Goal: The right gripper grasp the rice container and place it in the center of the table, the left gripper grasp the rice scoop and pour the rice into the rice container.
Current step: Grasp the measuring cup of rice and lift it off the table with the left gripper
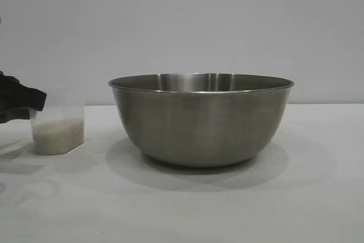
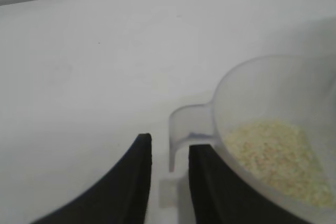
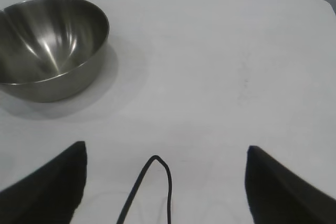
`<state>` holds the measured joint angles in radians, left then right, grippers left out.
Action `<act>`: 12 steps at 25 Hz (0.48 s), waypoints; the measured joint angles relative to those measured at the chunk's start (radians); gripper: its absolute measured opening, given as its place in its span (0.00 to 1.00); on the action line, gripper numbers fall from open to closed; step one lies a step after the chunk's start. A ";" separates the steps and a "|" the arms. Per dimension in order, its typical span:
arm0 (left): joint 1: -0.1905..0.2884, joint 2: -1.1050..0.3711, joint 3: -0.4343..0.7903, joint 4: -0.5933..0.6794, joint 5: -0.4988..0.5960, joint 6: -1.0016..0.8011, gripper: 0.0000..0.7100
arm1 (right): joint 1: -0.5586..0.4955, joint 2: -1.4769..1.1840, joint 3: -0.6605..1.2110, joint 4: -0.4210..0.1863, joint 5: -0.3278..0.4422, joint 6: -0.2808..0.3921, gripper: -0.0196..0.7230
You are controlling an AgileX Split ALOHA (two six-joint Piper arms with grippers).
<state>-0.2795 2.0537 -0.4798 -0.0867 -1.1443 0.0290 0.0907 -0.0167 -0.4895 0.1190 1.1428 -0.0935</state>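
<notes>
With the rice container [image 1: 202,120] set mid-table, the left gripper [image 2: 169,179], jaws narrowly parted around the rice scoop [image 1: 58,122] handle, must pinch it before lifting; right gripper [image 3: 165,187] spread, idle.

Bare lab setup: white table [image 1: 187,209], blank wall [image 1: 182,21]

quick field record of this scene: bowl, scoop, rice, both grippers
rice container: steel bowl, upright on the table, looks empty
rice scoop: beside the bowl, upright on the table
rice: in the scoop, none poured
left gripper: fingers astride the scoop's handle, narrow gap
right gripper: open wide, holding nothing, away from the bowl
</notes>
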 joint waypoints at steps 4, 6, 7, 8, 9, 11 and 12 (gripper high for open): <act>0.000 0.000 -0.017 0.005 0.000 0.000 0.13 | 0.000 0.000 0.000 0.000 0.000 0.000 0.80; 0.000 0.000 -0.026 0.024 0.000 0.004 0.00 | 0.000 0.000 0.000 0.000 0.000 0.002 0.80; 0.000 0.000 -0.028 0.033 0.000 0.006 0.00 | 0.000 0.000 0.000 0.000 0.000 0.002 0.80; 0.000 0.000 -0.030 0.040 0.000 0.006 0.00 | 0.000 0.000 0.000 0.000 0.000 0.002 0.80; 0.000 0.000 -0.031 0.047 0.000 0.009 0.00 | 0.000 0.000 0.000 0.000 0.000 0.002 0.80; 0.000 0.000 -0.035 0.049 0.002 0.010 0.00 | 0.000 0.000 0.000 0.000 0.000 0.002 0.80; 0.000 0.000 -0.037 0.049 0.002 0.010 0.00 | 0.000 0.000 0.000 0.000 0.000 0.002 0.80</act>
<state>-0.2795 2.0537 -0.5168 -0.0376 -1.1425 0.0391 0.0907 -0.0167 -0.4895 0.1190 1.1428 -0.0919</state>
